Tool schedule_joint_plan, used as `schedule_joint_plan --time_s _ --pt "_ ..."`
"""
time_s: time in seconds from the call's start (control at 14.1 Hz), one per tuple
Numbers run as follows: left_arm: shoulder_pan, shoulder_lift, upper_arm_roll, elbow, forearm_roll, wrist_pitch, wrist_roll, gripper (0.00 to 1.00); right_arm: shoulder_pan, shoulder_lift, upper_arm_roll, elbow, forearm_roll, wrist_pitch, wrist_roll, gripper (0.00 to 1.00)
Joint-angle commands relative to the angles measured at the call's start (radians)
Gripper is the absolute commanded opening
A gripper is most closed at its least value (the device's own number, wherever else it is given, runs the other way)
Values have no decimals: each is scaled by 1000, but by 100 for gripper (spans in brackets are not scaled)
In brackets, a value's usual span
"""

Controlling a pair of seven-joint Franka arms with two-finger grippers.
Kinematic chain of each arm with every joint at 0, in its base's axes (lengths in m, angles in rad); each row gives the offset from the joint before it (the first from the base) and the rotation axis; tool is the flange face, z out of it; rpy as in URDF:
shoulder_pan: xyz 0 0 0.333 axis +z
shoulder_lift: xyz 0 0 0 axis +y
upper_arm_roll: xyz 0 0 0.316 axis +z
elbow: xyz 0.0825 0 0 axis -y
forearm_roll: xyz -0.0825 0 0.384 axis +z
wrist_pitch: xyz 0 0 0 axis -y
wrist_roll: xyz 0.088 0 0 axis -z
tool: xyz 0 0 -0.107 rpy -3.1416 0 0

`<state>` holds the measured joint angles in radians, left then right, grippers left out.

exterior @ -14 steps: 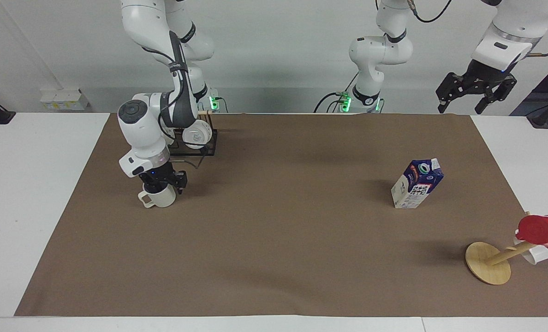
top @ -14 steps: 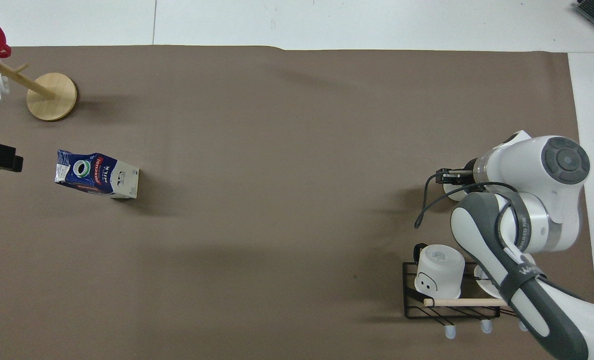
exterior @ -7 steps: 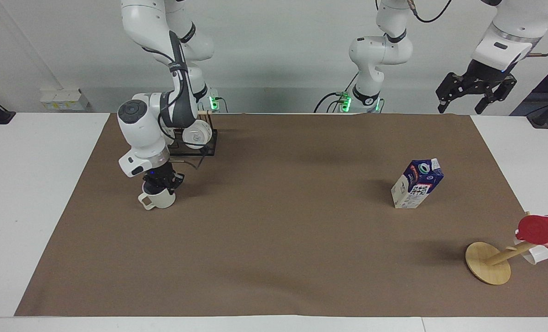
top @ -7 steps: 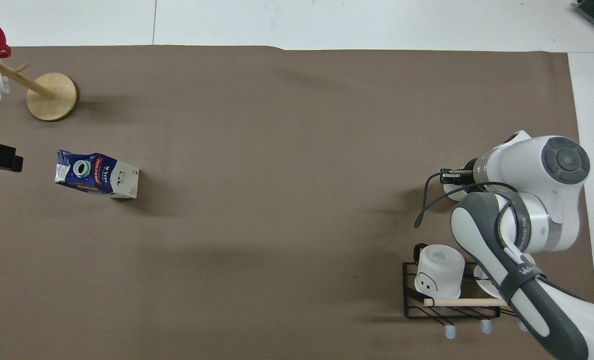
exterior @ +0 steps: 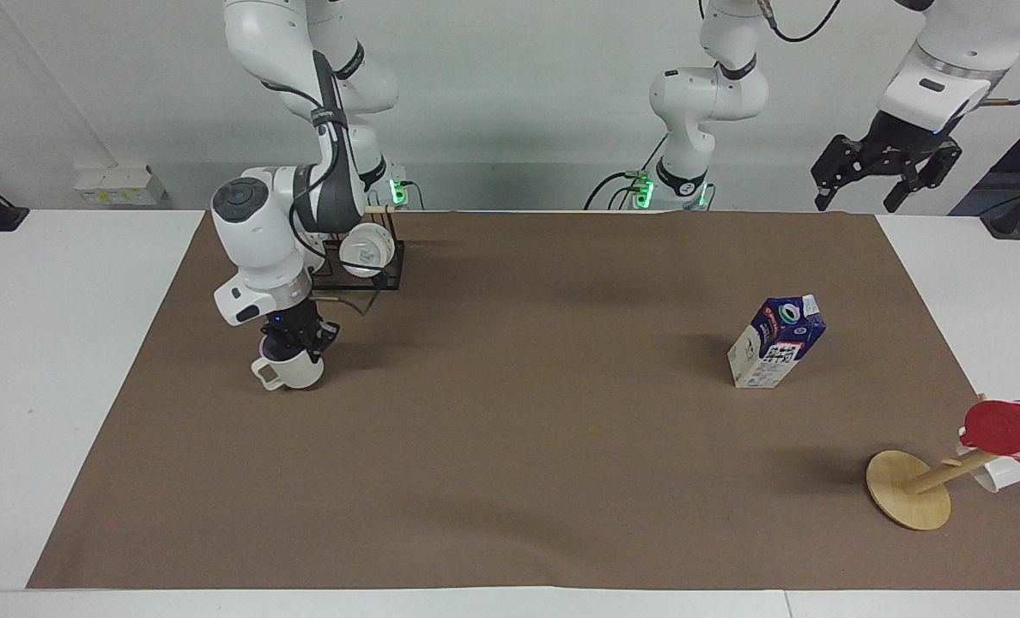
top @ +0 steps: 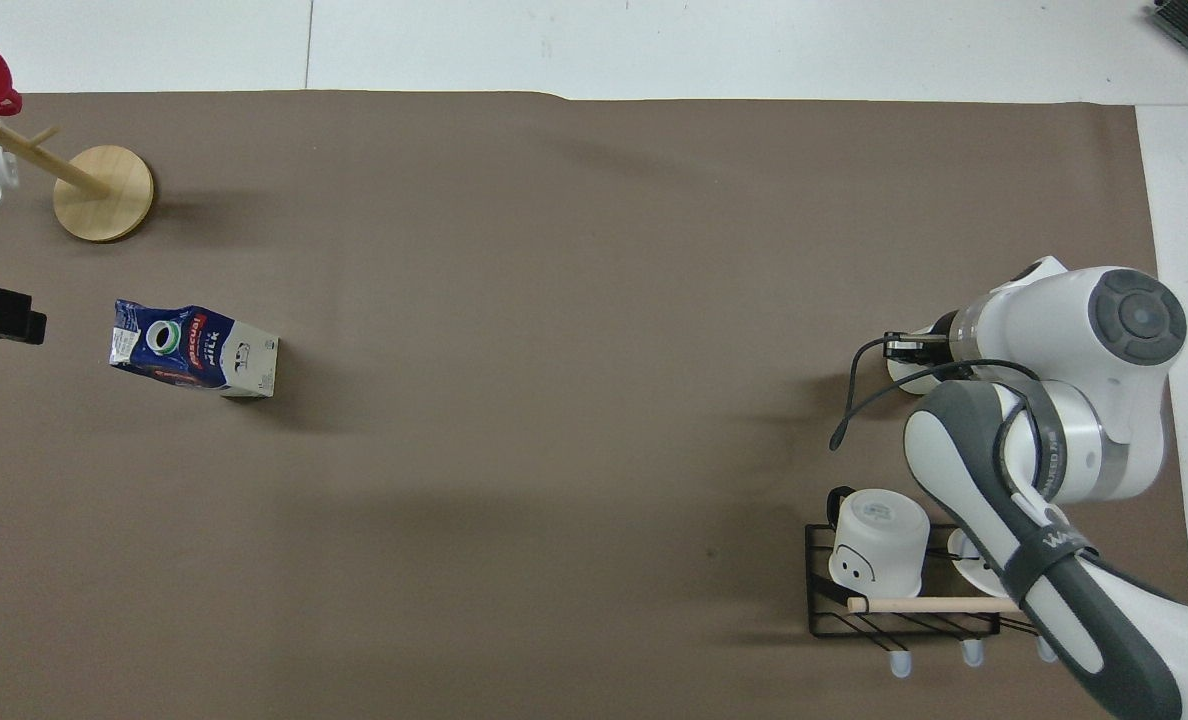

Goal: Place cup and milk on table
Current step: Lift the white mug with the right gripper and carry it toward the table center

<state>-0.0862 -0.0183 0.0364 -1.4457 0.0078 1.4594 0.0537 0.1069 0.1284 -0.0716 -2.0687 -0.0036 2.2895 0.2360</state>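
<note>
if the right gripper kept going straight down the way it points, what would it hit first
The right gripper points down, shut on the cup. Straight below, the cup would likely meet the brown paper first.

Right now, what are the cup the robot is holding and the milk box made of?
The cup looks like glazed ceramic: cream, smooth, thick-walled, with a chunky loop handle. The milk looks like coated paperboard: flat printed panels, sharp folded edges and a gable top, with a round cap that is probably plastic.

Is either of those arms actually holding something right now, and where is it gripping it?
Yes: the right gripper holds the cup by its rim. The left gripper is open and holds nothing.
</note>
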Motion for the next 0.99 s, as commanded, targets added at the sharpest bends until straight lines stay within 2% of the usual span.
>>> schedule_joint_plan --time_s 0.0,0.28,0.49,0.92 --pt "-4 -20 2 -21 4 10 5 100 23 -10 7 119 -12 -147 133 0" --pt "-4 -20 2 -22 3 10 5 100 103 16 7 261 -16 -298 274 0" --pt "-4 -20 2 -24 3 10 3 100 154 20 7 271 -18 -300 348 0" --pt "-4 -20 2 -24 3 10 6 100 345 48 7 272 -6 -277 597 0"
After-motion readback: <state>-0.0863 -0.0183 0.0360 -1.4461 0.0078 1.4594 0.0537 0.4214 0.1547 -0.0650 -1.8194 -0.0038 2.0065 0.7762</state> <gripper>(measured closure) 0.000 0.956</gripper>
